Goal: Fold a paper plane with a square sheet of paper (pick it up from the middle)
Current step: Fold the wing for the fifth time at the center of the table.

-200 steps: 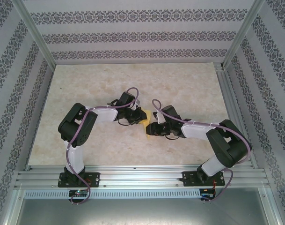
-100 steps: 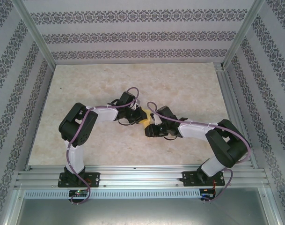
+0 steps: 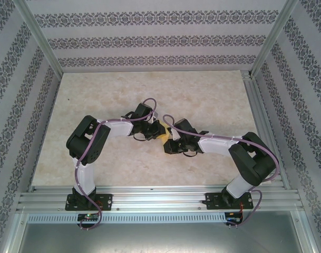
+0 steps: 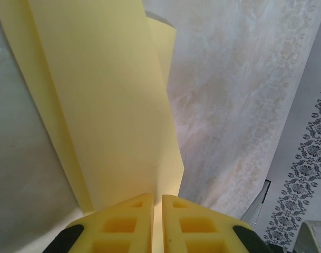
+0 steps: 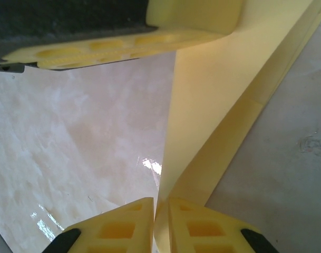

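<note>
The left gripper [image 4: 157,204] is clamped on one end of the partly folded sheet of paper [image 4: 113,105], over the middle of the table [image 4: 239,105]; the right gripper [image 5: 161,206] pinches the other end, probably to hold it taut for creasing.

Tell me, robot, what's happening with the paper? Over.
Left gripper shut on folded yellow paper. Right gripper shut on it too. Nothing in the way. Over.

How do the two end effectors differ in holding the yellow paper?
The left end effector reaches from the left, farther from the bases; the right end effector from the right, nearer them. The left pinches a broad face of the paper; the right, a narrower folded strip. Both are shut on it.
</note>
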`<action>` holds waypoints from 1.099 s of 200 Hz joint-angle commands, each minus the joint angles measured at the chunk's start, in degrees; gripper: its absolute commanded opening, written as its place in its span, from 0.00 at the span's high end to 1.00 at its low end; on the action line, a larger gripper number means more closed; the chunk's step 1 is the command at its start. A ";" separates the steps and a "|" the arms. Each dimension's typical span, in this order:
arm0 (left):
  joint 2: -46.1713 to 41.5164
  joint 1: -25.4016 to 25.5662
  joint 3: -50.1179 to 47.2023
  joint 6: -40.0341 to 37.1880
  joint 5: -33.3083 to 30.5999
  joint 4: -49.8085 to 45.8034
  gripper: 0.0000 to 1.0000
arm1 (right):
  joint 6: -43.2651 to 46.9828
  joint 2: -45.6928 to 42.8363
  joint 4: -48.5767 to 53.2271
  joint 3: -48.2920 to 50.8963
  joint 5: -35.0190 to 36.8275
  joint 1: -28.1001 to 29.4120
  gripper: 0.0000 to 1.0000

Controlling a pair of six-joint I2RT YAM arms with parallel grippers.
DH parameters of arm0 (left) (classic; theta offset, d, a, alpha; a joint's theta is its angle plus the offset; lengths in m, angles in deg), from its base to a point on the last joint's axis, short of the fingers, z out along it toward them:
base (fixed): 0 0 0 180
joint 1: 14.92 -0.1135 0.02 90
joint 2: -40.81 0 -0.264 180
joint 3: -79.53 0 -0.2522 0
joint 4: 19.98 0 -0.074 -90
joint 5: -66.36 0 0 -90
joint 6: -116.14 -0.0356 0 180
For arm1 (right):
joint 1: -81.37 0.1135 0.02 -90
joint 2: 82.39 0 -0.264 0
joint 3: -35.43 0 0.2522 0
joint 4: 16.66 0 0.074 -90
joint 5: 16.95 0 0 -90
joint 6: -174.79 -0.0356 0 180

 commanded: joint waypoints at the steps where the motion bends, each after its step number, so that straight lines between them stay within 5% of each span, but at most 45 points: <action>1: 0.83 0.60 1.65 -0.50 0.18 0.75 0.86 | 0.59 0.88 -0.38 -1.19 1.15 0.24 0.88; 84: 1.09 0.60 2.28 -0.95 -0.09 0.06 0.86 | -0.52 0.36 -4.52 1.33 -3.51 -2.53 1.00; 142: 0.22 0.63 3.02 -1.21 1.36 0.46 0.77 | -5.42 0.52 -13.77 3.80 -14.38 -4.74 1.00; 220: 1.97 0.60 3.12 -1.57 1.74 0.37 0.75 | -6.38 4.96 -16.17 4.60 -15.21 -6.31 0.99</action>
